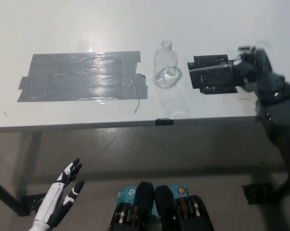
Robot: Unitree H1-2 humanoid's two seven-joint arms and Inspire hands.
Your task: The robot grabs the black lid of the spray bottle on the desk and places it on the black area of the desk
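The bottle point(166, 67) stands upright near the middle of the desk point(87, 24), neck open: the lid is already off. It is clear and appears empty. Just to its right lies the black patch point(212, 74), toward the desk's right edge. The right robot hand point(253, 67) hovers over the patch's right side, blurred; whether it is clenched on the lid or released cannot be told, and the lid itself is not visible. Judged stage: placement under way or just finished. The left robot hand point(63, 192) hangs below the desk's front edge, fingers spread, grasping nothing. A grey taped area point(82, 77) covers the desk's left part.
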